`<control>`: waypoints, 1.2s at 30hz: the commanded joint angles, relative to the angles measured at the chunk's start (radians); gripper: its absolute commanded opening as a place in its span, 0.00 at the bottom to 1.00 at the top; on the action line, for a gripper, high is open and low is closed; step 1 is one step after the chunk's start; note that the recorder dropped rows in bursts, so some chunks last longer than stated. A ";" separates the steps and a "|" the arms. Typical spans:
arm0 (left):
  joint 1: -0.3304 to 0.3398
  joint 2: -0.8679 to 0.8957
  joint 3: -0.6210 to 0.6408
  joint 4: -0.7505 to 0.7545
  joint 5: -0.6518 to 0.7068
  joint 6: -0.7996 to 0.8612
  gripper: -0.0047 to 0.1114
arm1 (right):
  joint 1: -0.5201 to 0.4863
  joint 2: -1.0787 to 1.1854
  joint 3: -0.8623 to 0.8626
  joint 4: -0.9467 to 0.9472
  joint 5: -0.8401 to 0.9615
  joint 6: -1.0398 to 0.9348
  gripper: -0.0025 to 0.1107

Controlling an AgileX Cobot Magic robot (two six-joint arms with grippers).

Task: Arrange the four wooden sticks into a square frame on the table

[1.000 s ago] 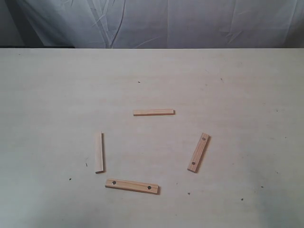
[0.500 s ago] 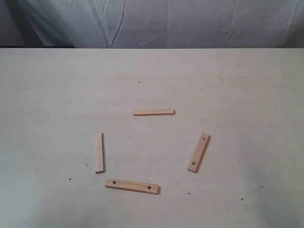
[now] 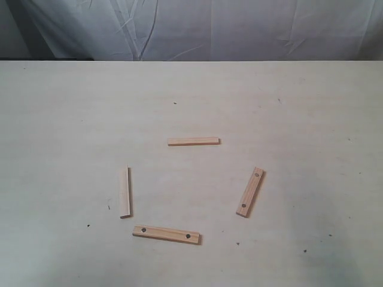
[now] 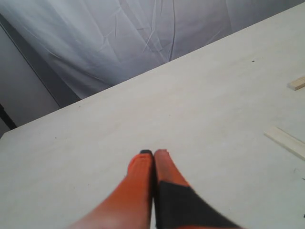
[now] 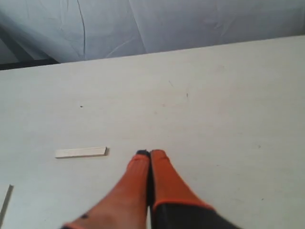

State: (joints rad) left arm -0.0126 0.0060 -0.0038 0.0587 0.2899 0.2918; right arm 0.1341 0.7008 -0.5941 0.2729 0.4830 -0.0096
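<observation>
The far plain stick (image 3: 193, 142) lies nearly level across the middle of the table (image 3: 72, 119), on the side towards the backdrop. The left plain stick (image 3: 124, 192) runs almost upright in the exterior view, to the left and nearer the camera. The near holed stick (image 3: 166, 234) lies just beyond that strip's near end, slightly slanted, with a dark hole by each tip. The right holed stick (image 3: 250, 191) leans on a diagonal at the right, also with a hole at each end. The four form a loose ring with gaps at every corner, none touching another, and nothing lies on or between them. A few dark specks (image 3: 88, 225) dot the pale surface around them, and a wrinkled white cloth (image 3: 239, 30) hangs behind the far edge. Neither arm appears in the exterior view. In the left wrist view the left gripper (image 4: 153, 153) has its orange fingers pressed together with nothing between them, over bare table, well apart from two plain strip ends at the picture's edge. In the right wrist view the right gripper (image 5: 144, 153) is likewise closed and empty, with one plain strip lying near its tips but not touching them.
</observation>
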 commanded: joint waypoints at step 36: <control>0.003 -0.006 0.004 0.003 -0.005 0.000 0.04 | 0.496 1.078 -0.367 -0.433 0.128 1.039 0.51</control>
State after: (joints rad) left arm -0.0126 0.0060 -0.0038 0.0587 0.2899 0.2918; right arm 0.6284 1.7489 -0.9559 -0.1250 0.6133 0.9857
